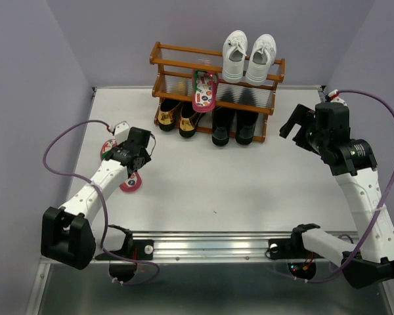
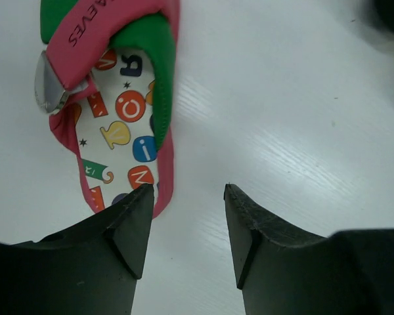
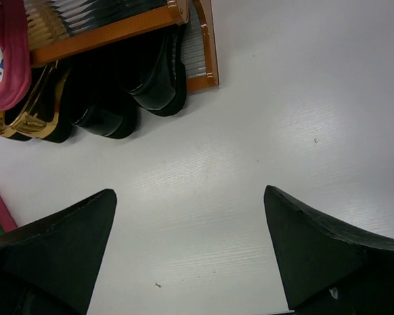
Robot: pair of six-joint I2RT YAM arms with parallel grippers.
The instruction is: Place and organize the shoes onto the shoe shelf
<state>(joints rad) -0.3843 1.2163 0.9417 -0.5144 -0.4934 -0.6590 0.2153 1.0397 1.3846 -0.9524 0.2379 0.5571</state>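
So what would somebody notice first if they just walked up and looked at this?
Probably the orange-brown shoe shelf at the back of the table, with white sneakers on top and a pink flip-flop hanging over the front of its middle tier. Next comes the other flip-flop, with colourful letters, lying on the table right by the left gripper, whose jaws are apart and empty.
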